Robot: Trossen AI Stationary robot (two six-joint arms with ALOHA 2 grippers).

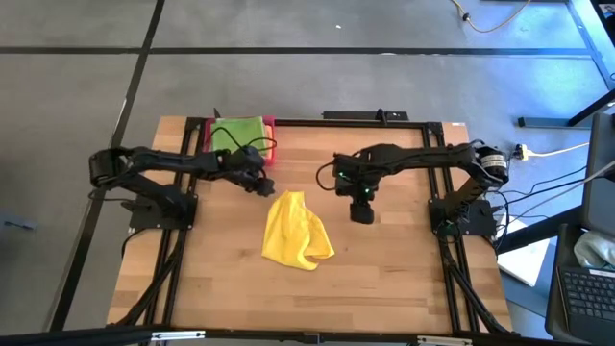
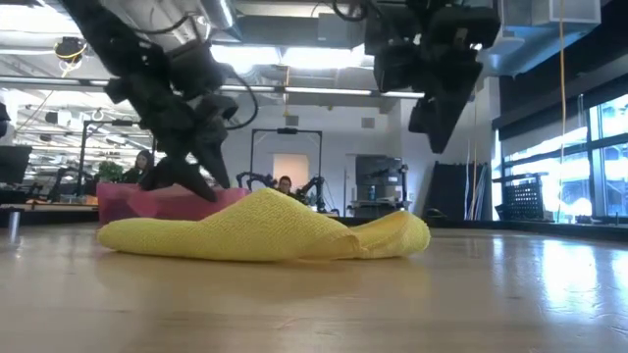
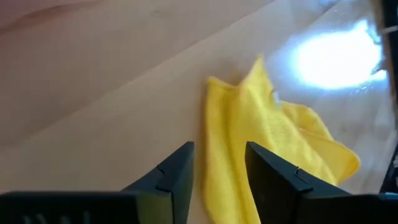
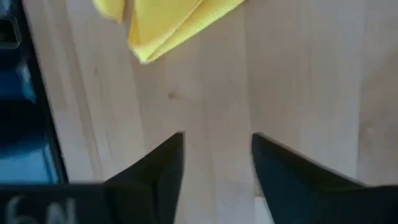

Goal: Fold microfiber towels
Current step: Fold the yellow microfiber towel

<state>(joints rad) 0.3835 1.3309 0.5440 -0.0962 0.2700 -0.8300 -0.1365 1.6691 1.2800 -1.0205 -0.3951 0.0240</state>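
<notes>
Yellow microfiber towel (image 1: 296, 231) — lying rumpled mid-table, soft, light, likely slumping; I'm judging a corner the best hold. Left gripper (image 1: 263, 185) is hovering at its far tip, right gripper (image 1: 361, 213) beside it — both parted, empty.

2 matte black jointed arms carry looping black cables; the left gripper (image 3: 219, 174) and right gripper (image 4: 217, 168) each end in 2 dark wedge-shaped fingers.

place: robotics lab | cues: more arm rigs (image 2: 304, 186); exposed ceiling (industrial)
</notes>
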